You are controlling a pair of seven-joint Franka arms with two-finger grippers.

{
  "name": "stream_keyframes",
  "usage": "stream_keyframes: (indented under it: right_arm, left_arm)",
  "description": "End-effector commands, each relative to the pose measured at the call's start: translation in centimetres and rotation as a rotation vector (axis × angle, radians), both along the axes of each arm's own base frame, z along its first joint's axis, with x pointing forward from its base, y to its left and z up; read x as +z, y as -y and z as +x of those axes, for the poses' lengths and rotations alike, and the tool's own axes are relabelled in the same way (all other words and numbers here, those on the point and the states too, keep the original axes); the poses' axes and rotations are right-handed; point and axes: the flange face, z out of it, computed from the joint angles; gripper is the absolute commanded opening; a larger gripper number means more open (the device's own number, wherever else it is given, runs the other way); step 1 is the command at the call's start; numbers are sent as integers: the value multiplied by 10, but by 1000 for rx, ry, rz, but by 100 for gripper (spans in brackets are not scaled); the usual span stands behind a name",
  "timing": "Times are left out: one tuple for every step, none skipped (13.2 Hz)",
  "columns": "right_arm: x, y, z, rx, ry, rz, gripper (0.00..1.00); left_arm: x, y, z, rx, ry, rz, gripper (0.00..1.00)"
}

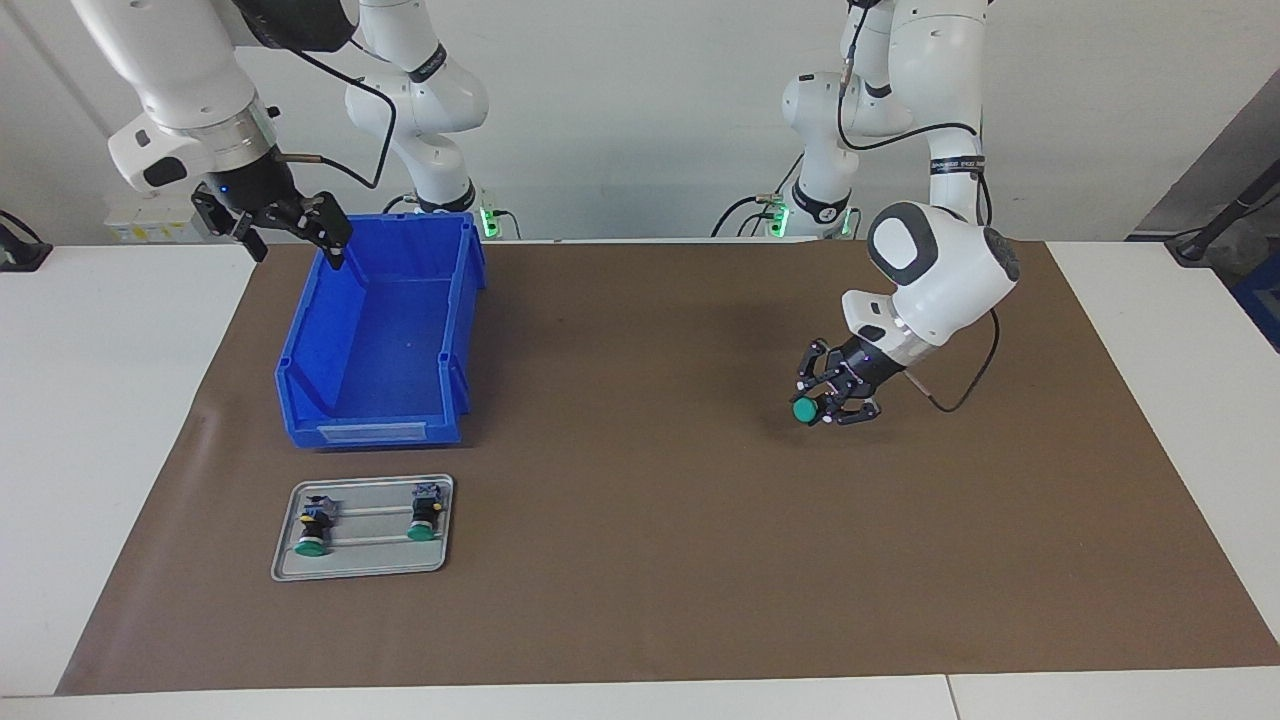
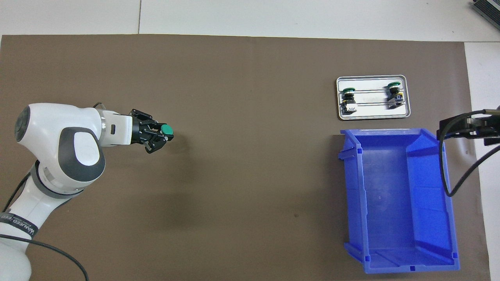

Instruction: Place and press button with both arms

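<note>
My left gripper (image 1: 828, 402) is shut on a button (image 1: 804, 411) with a round green cap. It holds the button low over the brown mat (image 1: 640, 500), toward the left arm's end of the table, cap pointing away from the wrist. The overhead view shows the same gripper (image 2: 159, 137) and button (image 2: 167, 129) over bare mat. My right gripper (image 1: 298, 243) hangs open and empty over the rim of the blue bin (image 1: 380, 340). In the overhead view only part of the right gripper (image 2: 474, 128) shows.
A small metal tray (image 1: 365, 562) lies on the mat farther from the robots than the bin. Two more green-capped buttons (image 1: 313, 530) (image 1: 425, 515) lie on their sides on it. The bin (image 2: 394, 195) holds nothing.
</note>
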Motion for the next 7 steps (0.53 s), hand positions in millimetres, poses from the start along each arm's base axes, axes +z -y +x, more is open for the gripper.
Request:
stream_keyframes:
  right_arm:
    - [2, 1, -6, 19, 7, 24, 100]
    - [2, 0, -6, 22, 7, 24, 100]
    - [2, 0, -6, 20, 7, 24, 100]
    - [2, 1, -6, 19, 7, 24, 100]
    - [2, 1, -6, 19, 7, 24, 100]
    - [2, 1, -6, 19, 9, 24, 100]
    - [2, 1, -6, 19, 9, 24, 100]
  left_arm:
    - [1, -22, -22, 79, 39, -86, 0]
    - [0, -22, -23, 111, 53, -132, 0]
    - [-4, -23, -29, 137, 82, -178, 0]
    - [-10, -25, -38, 157, 122, -212, 0]
    - [-16, -25, -46, 174, 159, -248, 0]
    - [-18, -23, -49, 183, 186, -277, 0]
    - [-18, -23, -50, 191, 198, -290, 0]
